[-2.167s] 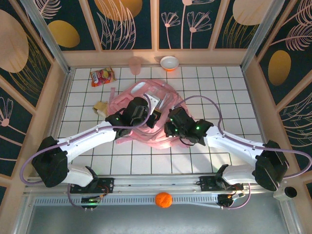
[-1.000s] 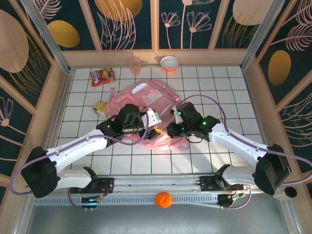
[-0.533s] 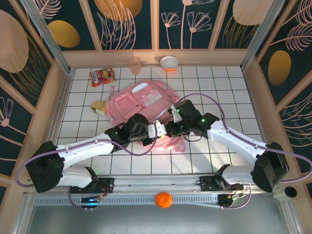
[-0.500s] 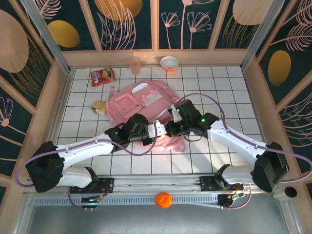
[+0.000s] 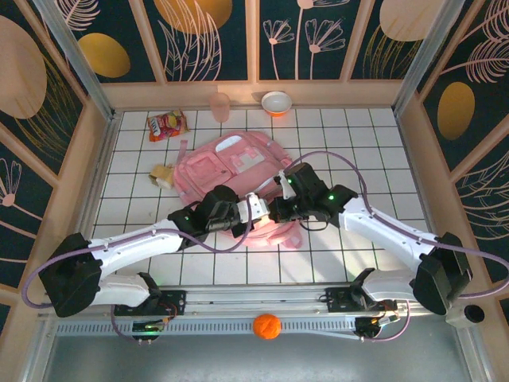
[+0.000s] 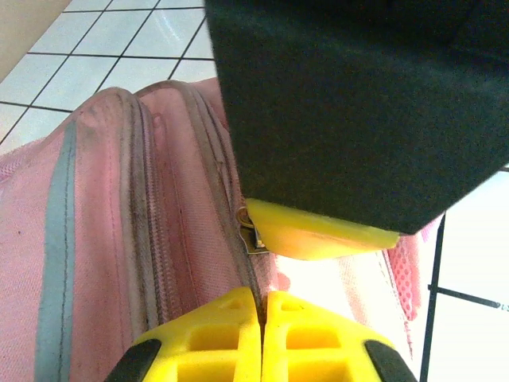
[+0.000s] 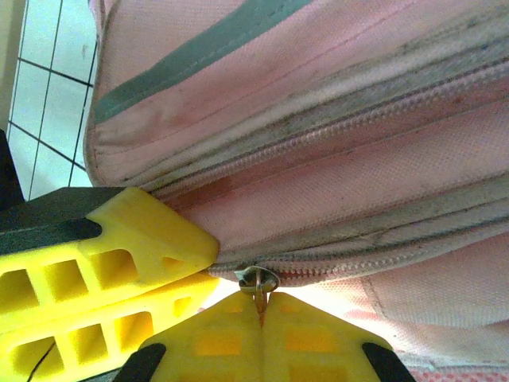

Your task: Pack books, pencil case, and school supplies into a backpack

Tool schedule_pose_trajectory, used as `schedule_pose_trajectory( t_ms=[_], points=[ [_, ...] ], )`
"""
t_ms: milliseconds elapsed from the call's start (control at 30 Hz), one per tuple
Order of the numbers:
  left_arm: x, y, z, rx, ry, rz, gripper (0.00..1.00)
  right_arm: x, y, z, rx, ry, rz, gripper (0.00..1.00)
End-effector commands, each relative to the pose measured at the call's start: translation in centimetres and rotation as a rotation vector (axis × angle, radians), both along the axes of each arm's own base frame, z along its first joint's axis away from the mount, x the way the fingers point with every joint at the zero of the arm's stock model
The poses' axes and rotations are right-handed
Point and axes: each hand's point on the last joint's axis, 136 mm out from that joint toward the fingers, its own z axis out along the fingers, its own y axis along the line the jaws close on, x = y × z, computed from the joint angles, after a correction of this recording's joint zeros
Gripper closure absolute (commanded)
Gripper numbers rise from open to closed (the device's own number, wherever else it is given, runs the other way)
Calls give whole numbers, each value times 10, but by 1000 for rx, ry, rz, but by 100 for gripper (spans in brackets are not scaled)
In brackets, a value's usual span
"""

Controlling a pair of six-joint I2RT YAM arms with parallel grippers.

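Note:
The pink backpack (image 5: 227, 169) lies flat in the middle of the tiled table. Both grippers meet at its near edge. My left gripper (image 5: 253, 210) (image 6: 261, 298) is shut, its yellow fingertips pinching the backpack's fabric along the zipper seam (image 6: 231, 199). My right gripper (image 5: 275, 208) (image 7: 260, 296) is shut on the metal zipper pull (image 7: 258, 281), right beside the left fingers (image 7: 119, 239). A tan-yellow piece of the school supplies (image 5: 164, 175) lies left of the backpack. The books and the pencil case are out of view.
A red-orange snack packet (image 5: 166, 125) lies at the back left. A pink cup (image 5: 220, 105) and a white-and-orange bowl (image 5: 276, 103) stand by the back wall. An orange ball (image 5: 266, 326) sits on the rail in front of the arm bases.
The left gripper came down toward the backpack's near edge and closed on the seam. The backpack now lies flatter. The right gripper closed at the zipper.

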Motion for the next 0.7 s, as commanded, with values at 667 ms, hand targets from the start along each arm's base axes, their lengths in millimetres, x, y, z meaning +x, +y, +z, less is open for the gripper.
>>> schedule_pose_trajectory(
  t_ms=[667],
  points=[
    [-5, -15, 59, -242, -15, -7, 100, 21, -6, -3, 57, -186, -147, 100]
  ],
)
